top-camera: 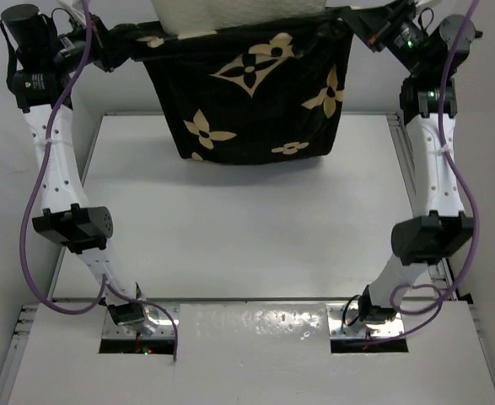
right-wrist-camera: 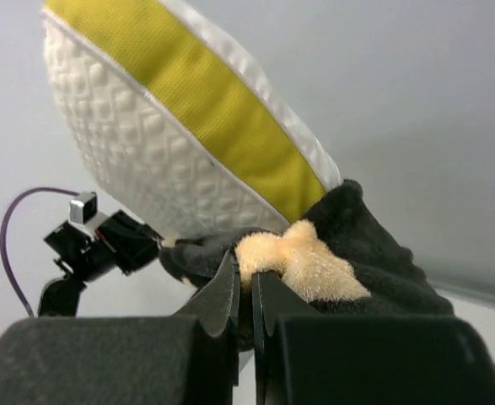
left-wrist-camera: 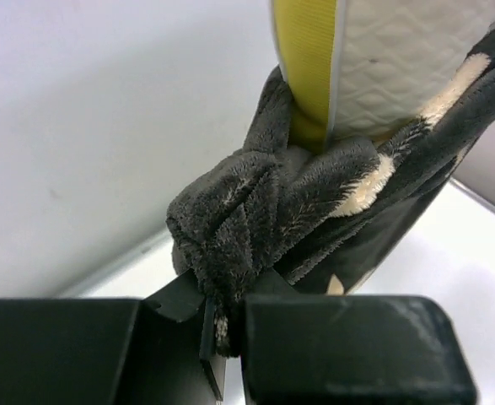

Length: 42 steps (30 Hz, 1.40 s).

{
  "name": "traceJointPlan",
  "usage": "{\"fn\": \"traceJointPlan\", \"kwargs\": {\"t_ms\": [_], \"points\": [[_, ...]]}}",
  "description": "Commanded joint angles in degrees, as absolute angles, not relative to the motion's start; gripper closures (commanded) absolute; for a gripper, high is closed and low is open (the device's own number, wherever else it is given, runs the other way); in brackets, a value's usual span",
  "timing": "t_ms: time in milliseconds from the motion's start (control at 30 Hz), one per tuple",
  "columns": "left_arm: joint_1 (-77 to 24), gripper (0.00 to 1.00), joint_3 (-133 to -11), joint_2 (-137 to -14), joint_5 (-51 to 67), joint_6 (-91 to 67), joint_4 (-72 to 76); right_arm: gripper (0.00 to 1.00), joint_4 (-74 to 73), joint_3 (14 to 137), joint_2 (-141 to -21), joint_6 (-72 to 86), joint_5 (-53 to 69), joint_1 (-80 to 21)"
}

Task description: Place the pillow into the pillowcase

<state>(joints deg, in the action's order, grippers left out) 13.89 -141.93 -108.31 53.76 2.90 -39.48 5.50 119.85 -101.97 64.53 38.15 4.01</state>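
The black pillowcase point(top-camera: 251, 93) with tan flowers hangs above the far end of the table, held up by both arms at its top corners. The white pillow point(top-camera: 239, 13) sits in its open mouth, its upper part sticking out. My left gripper point(top-camera: 116, 46) is shut on the pillowcase's left corner, bunched fabric point(left-wrist-camera: 247, 228) between the jaws point(left-wrist-camera: 222, 316). My right gripper point(top-camera: 361, 24) is shut on the right corner, on a tan patch point(right-wrist-camera: 302, 261) by the jaws point(right-wrist-camera: 245, 291). The pillow's yellow trim shows in the left wrist view point(left-wrist-camera: 308, 59) and the right wrist view point(right-wrist-camera: 222, 126).
The white table point(top-camera: 230, 228) lies below the hanging case, with raised rails at its left edge point(top-camera: 83, 177) and right edge point(top-camera: 403, 169). The arm bases point(top-camera: 133, 316) point(top-camera: 369, 316) stand at the near edge. A plain wall is behind.
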Motion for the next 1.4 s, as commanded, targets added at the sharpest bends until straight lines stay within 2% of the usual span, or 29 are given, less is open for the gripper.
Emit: {"fn": "traceJointPlan", "kwargs": {"t_ms": [0, 67, 100, 133, 200, 233, 267, 300, 333, 367, 433, 467, 533, 567, 633, 700, 767, 800, 833, 900, 933, 967, 1000, 1033, 1100, 1133, 1233, 1300, 1367], "points": [[17.67, 1.0, -143.63, -103.54, 52.63, -1.24, -28.11, 1.0, 14.8, 111.76, -92.05, 61.08, 33.13, 7.12], [14.7, 1.0, -130.43, -101.27, 51.08, 3.39, -31.81, 1.0, 17.31, 98.06, -85.18, 60.39, 31.65, 5.72], [14.07, 1.0, -127.38, -101.16, 48.98, 4.21, -33.3, 1.0, 15.05, 91.21, -84.82, 59.6, 31.29, 4.93], [13.8, 1.0, -126.57, -102.64, 46.69, 4.39, -33.83, 1.0, 14.59, 90.27, -86.21, 60.81, 32.25, 5.1], [14.94, 1.0, -137.58, -106.41, 46.49, 3.26, -36.54, 1.0, 19.23, 96.55, -88.67, 65.99, 34.97, 6.15], [17.12, 1.0, -148.77, -109.05, 48.15, 0.55, -35.17, 1.0, 18.99, 109.12, -91.38, 63.74, 35.33, 6.5], [18.44, 1.0, -151.06, -108.72, 48.42, -3.13, -31.94, 1.0, 12.72, 116.73, -92.97, 61.02, 35.07, 6.68], [20.11, 1.0, -150.21, -106.81, 48.78, -5.86, -19.98, 1.0, 9.7, 124.81, -94.73, 58.82, 34.46, 6.85], [23.52, 1.0, -146.12, -102.52, 50.0, -12.41, -13.34, 1.0, 8.8, 130.29, -96.49, 58.36, 33.67, 7.2], [25.03, 1.0, -147.64, -102.48, 51.14, -15.53, -8.4, 1.0, 13.66, 133.3, -95.98, 60.36, 33.58, 8.77], [26.89, 1.0, -151.0, -103.36, 56.93, -20.82, -8.0, 1.0, 22.8, 125.91, -91.43, 65.19, 33.75, 10.45], [26.37, 1.0, -148.56, -102.49, 58.78, -20.92, -10.0, 1.0, 27.29, 113.59, -84.88, 66.0, 32.71, 10.72], [22.95, 1.0, -134.35, -97.66, 59.86, -13.92, -15.35, 1.0, 25.94, 96.78, -79.48, 61.12, 31.12, 9.15], [21.46, 1.0, -130.64, -96.95, 58.64, -9.8, -24.17, 1.0, 22.8, 92.59, -76.84, 60.3, 29.9, 8.62], [18.2, 1.0, -124.99, -97.73, 52.4, -0.37, -33.44, 1.0, 21.97, 82.15, -77.42, 62.21, 30.4, 7.65], [16.62, 1.0, -121.22, -99.65, 50.11, 5.69, -40.5, 1.0, 20.58, 79.99, -81.55, 63.72, 34.79, 6.51], [16.44, 1.0, -121.72, -101.42, 49.4, 6.85, -43.84, 1.0, 16.02, 83.48, -85.67, 61.27, 36.21, 4.58], [16.78, 1.0, -127.38, -103.86, 48.35, 7.2, -44.99, 1.0, 13.91, 86.89, -86.74, 59.52, 35.86, 4.05], [16.96, 1.0, -131.97, -105.37, 47.82, 7.29, -47.0, 1.0, 8.58, 96.49, -88.75, 54.98, 35.51, 3.35], [19.06, 1.0, -143.38, -106.7, 46.85, 5.47, -44.58, 1.0, 3.45, 107.78, -90.51, 50.29, 34.28, 3.16], [19.68, 1.0, -143.35, -105.22, 45.89, 4.23, -41.52, 1.0, 2.12, 115.59, -90.96, 48.27, 34.1, 3.51], [20.64, 1.0, -141.35, -102.94, 45.36, 3.44, -33.83, 1.0, 3.07, 117.14, -90.71, 48.25, 34.1, 4.04], [21.26, 1.0, -133.85, -97.61, 44.31, 3.08, -30.44, 1.0, 4.12, 116.98, -88.79, 48.77, 33.75, 4.65], [20.92, 1.0, -131.51, -95.73, 43.51, 4.03, -28.84, 1.0, 5.87, 111.5, -86.77, 50.87, 33.66, 5.88], [17.69, 1.0, -128.25, -95.71, 41.59, 10.06, -36.09, 1.0, 12.28, 100.61, -80.11, 52.38, 33.23, 6.5], [16.45, 1.0, -125.88, -96.06, 41.05, 11.93, -39.78, 1.0, 13.09, 89.58, -78.68, 51.95, 32.09, 6.5], [15.03, 1.0, -111.56, -98.08, 36.31, 14.59, -45.43, 1.0, 5.66, 74.94, -79.18, 52.29, 32.68, 6.5], [16.16, 1.0, -108.64, -101.66, 35.16, 15.9, -50.61, 1.0, 5.01, 69.9, -79.63, 52.47, 33.66, 6.07], [18.01, 1.0, -110.9, -104.75, 37.16, 17.13, -55.88, 1.0, 8.77, 64.0, -78.14, 52.91, 32.35, 5.1]]}}
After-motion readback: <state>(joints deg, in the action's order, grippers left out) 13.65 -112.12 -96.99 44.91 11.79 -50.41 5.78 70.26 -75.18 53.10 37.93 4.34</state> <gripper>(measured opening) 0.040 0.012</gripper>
